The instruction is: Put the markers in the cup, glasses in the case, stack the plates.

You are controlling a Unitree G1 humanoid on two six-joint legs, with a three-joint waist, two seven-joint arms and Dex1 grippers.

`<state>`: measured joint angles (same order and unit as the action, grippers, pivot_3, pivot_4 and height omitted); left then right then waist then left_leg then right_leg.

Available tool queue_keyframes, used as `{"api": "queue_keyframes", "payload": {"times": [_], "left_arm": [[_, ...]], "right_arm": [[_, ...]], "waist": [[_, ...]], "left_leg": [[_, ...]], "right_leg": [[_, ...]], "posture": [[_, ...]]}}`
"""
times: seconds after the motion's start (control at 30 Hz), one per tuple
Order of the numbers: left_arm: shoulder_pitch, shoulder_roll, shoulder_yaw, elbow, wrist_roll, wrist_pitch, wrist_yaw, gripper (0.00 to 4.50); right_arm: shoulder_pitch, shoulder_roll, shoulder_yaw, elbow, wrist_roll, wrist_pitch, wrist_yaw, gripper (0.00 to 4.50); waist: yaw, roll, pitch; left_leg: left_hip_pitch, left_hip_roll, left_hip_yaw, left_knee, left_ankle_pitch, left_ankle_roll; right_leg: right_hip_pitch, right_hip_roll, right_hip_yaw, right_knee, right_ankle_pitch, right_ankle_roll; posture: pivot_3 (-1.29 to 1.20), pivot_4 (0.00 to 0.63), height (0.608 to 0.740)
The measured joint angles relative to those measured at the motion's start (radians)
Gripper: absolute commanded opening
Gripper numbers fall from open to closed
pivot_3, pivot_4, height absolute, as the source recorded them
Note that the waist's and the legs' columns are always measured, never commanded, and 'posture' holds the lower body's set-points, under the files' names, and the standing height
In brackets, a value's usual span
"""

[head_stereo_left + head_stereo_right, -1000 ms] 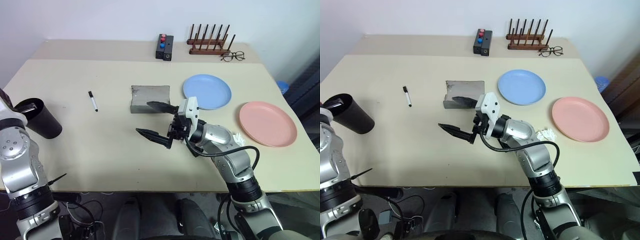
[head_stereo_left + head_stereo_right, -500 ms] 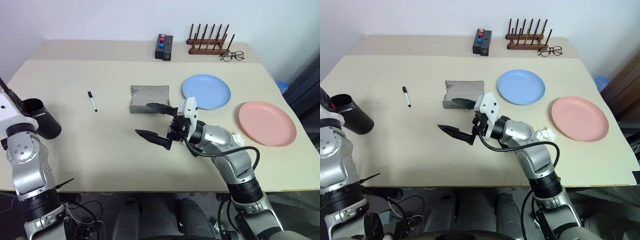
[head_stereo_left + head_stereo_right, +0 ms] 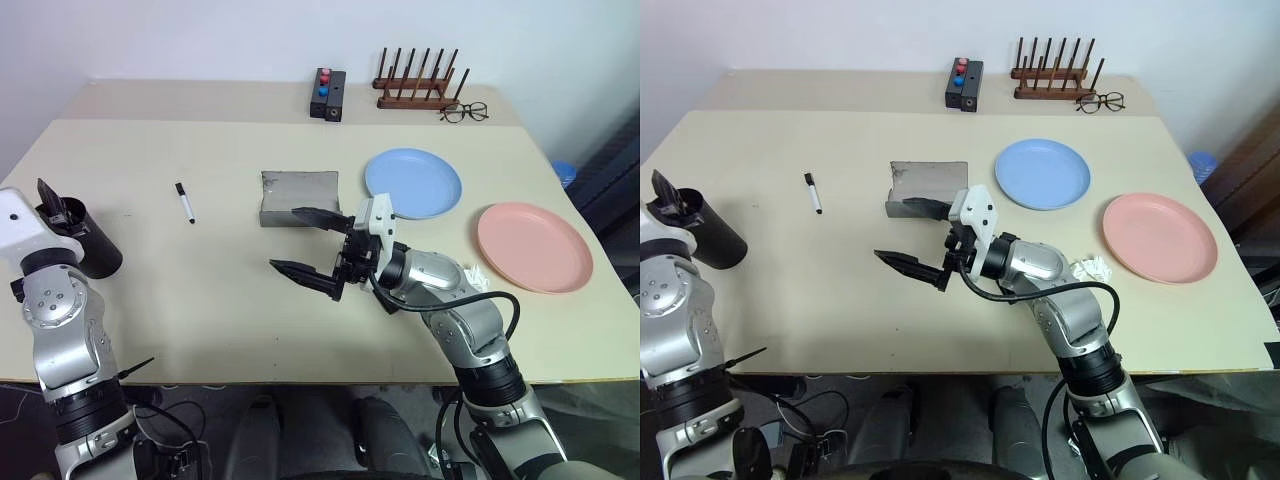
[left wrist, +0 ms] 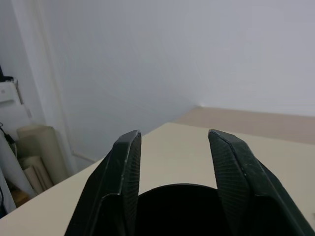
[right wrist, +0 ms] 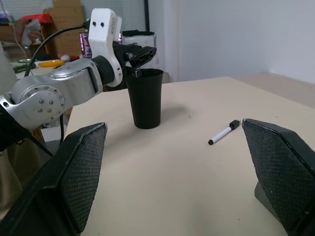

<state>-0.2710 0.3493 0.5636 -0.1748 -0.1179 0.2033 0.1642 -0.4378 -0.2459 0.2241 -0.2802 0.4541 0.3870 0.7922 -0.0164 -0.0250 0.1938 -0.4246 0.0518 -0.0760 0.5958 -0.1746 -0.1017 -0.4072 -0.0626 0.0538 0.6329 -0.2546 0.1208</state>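
1. The black cup (image 3: 85,240) stands upright near the left edge of the cream table (image 3: 200,300). What is inside it cannot be seen.
2. The left gripper (image 5: 137,58) hangs right over the cup's rim, its two black fingers (image 4: 125,177) parted with nothing between them.
3. The right gripper (image 3: 312,245) hovers above the middle of the table, pointing left, its fingers spread wide and empty.
4. One marker (image 3: 185,202), white with a black cap, lies flat on the table between the cup and the grey case (image 3: 298,196), well apart from both.
5. The case sits just behind the right gripper's upper finger. I cannot tell from here whether its lid is up or what it holds.
6. The light blue plate (image 3: 413,183) lies to the right of the case, and the pink plate (image 3: 535,247) lies further right and nearer the front edge. The two are side by side, not stacked.
7. Along the back edge stand a small black box (image 3: 329,95) with red and blue buttons, a wooden peg rack (image 3: 418,85) and thin-rimmed spectacles (image 3: 466,112).
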Motion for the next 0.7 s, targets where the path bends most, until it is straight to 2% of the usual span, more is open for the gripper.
{"api": "queue_keyframes", "payload": {"times": [0.13, 0.27, 0.37, 0.47, 0.57, 0.7], "left_arm": [[-0.054, 0.0, -0.031, -0.045, -0.027, 0.036, -0.016, 2.18], [-0.181, 0.023, -0.136, -0.095, -0.084, 0.18, -0.085, 2.18], [-0.261, 0.034, -0.214, -0.111, -0.103, 0.357, -0.1, 3.05], [-0.347, 0.043, -0.266, -0.021, -0.074, 0.614, -0.046, 4.46], [-0.424, 0.027, -0.263, 0.119, -0.037, 0.735, 0.033, 4.46], [-0.506, 0.032, -0.259, 0.31, -0.007, 0.772, 0.055, 4.46]], "right_arm": [[0.0, -0.001, 0.0, 0.0, 0.001, 0.001, 0.0, 4.5], [-0.002, 0.0, 0.0, 0.0, 0.002, 0.004, 0.0, 4.5], [-0.003, 0.0, -0.001, 0.0, 0.002, 0.009, 0.0, 4.5], [-0.004, 0.001, -0.002, 0.0, 0.002, 0.009, 0.0, 4.5], [-0.004, 0.002, -0.001, 0.0, 0.001, 0.01, -0.004, 4.5], [-0.003, 0.003, -0.001, 0.0, 0.0, 0.01, -0.01, 4.5]], "waist": [[0.005, 0.0, 0.0], [0.005, 0.0, 0.0], [-0.006, 0.0, 0.0], [-0.014, 0.0, 0.0], [-0.021, 0.0, 0.0], [-0.023, 0.0, 0.0]], "left_leg": [[0.0, 0.0, 0.0, 0.0, 0.0, 0.0], [0.0, 0.0, 0.0, 0.0, 0.0, 0.0], [0.0, 0.0, 0.0, -0.001, 0.0, 0.0], [0.0, 0.0, -0.002, -0.001, 0.0, 0.0], [0.0, 0.0, -0.002, -0.001, 0.0, 0.0], [0.0, 0.0, -0.002, -0.002, 0.0, 0.0]], "right_leg": [[0.0, 0.0, 0.0, 0.0, -0.001, -0.001], [0.001, 0.0, 0.0, -0.001, 0.0, 0.0], [0.0, 0.0, 0.0, -0.001, 0.001, 0.001], [-0.001, 0.001, 0.0, 0.002, 0.0, 0.002], [-0.001, 0.001, -0.001, 0.001, 0.0, 0.003], [-0.001, 0.001, -0.001, 0.001, 0.0, 0.003]], "posture": [[0.0, 0.15, 0.738], [0.0, 0.15, 0.738], [0.0, 0.15, 0.738], [0.0, 0.15, 0.738], [0.0, 0.15, 0.738], [0.0, 0.15, 0.738]]}}
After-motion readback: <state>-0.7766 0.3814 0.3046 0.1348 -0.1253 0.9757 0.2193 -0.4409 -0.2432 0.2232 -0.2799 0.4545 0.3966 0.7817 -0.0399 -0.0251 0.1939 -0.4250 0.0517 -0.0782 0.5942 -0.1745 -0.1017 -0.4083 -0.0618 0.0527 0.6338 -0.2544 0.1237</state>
